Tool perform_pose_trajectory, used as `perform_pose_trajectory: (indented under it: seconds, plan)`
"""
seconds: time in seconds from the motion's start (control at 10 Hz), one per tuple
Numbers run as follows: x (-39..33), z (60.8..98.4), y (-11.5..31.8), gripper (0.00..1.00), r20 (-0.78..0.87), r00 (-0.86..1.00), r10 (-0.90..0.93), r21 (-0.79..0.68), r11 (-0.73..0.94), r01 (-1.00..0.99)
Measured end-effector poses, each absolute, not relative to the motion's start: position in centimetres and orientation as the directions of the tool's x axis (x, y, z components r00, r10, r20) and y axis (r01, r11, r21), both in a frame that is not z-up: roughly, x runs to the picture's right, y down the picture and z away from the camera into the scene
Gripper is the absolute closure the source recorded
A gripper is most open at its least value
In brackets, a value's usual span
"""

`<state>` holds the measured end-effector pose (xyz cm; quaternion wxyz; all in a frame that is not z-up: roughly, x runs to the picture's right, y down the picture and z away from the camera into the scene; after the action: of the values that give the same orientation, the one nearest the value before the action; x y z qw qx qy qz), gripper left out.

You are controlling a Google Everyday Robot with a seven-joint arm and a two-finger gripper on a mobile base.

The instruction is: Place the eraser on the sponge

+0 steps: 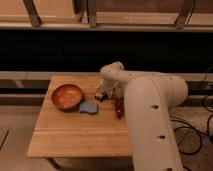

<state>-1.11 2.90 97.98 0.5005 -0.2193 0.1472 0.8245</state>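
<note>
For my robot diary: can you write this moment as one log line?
gripper: low, just beyond sponge | eraser: at gripper, not on sponge | bowl: beside sponge

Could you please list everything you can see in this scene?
Table: one, light wood, centre.
Bowl: one, orange, back left of the table.
Sponge: one, light blue, just right of the bowl.
Eraser: one, dark with white, behind the sponge.
Long object: one, dark red-brown, right of the sponge.
Cables: a few, black, floor at far right.
Arm: one, white, reaching in from the right over the table.
Claw: one, at the arm's end, low at the eraser.
</note>
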Motion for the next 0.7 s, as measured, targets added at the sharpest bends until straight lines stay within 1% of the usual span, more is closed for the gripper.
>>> perform_pose_trajectory:
  seconds: [0.1, 0.2, 0.3, 0.4, 0.6, 0.7]
  plan:
    - [-1.0, 98.1, 2.8, 0.74, -0.512, -0.398, 0.762, 0.019, -0.453, -0.891]
    - [-1.0, 98.2, 2.7, 0.82, -0.513, -0.396, 0.762, 0.017, -0.452, -0.892]
    - [-0.9, 98.2, 2.6, 0.92, -0.513, -0.394, 0.762, 0.013, -0.452, -0.892]
    - [-0.9, 97.9, 2.2, 0.99, -0.510, -0.392, 0.765, 0.005, -0.453, -0.891]
    - [-1.4, 96.8, 0.9, 1.00, -0.500, -0.377, 0.780, -0.022, -0.447, -0.894]
    - [-2.2, 95.4, -0.3, 1.00, -0.490, -0.352, 0.797, -0.050, -0.429, -0.902]
